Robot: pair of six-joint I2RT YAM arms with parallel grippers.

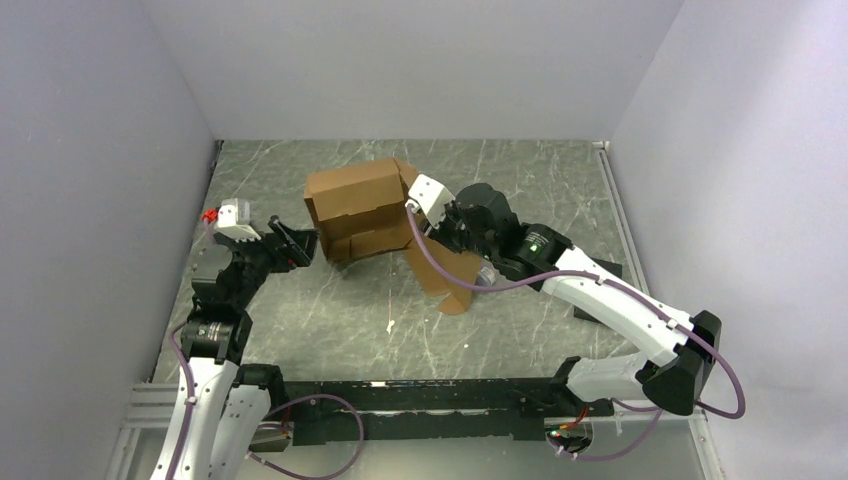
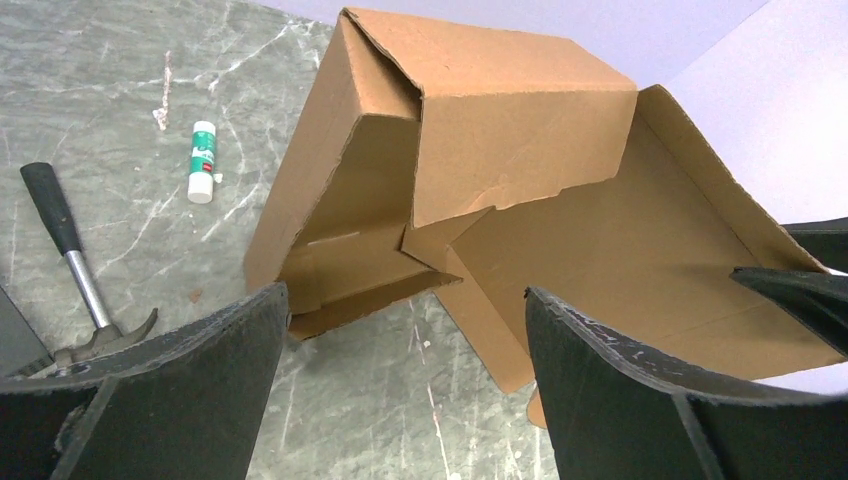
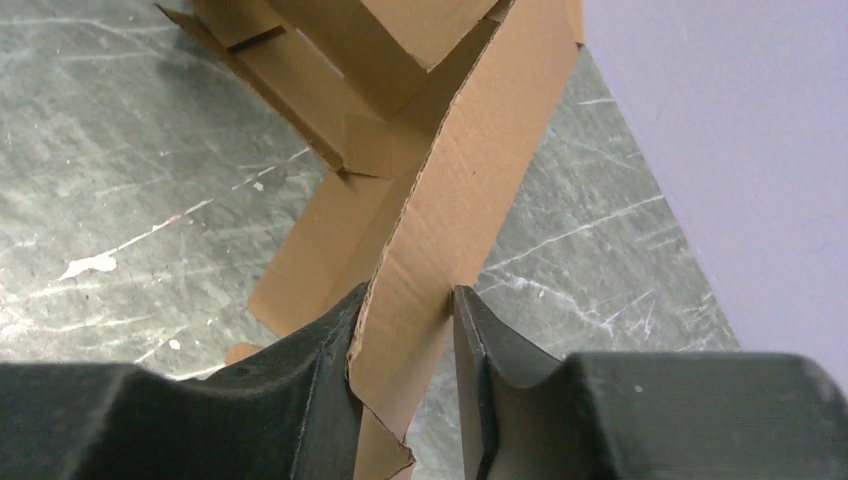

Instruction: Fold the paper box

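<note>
The paper box [image 1: 355, 205] is brown corrugated cardboard, partly folded, standing at the middle back of the table. One long flap runs down and to the right from it. My right gripper [image 1: 437, 245] has that flap between its jaws. In the right wrist view the paper box [image 3: 470, 170] has its flap pressed against the left finger [image 3: 320, 350], and the right fingertip touches it at my right gripper [image 3: 408, 292]. My left gripper [image 1: 300, 243] stands open just left of the box. In the left wrist view it [image 2: 402, 295] holds nothing, with the paper box [image 2: 520, 130] just beyond its tips.
A hammer [image 2: 75, 270] and a white and green glue stick [image 2: 203, 160] lie on the table to the left of the box. A small red part [image 1: 208, 215] sits on the mount of my left gripper. White walls enclose three sides.
</note>
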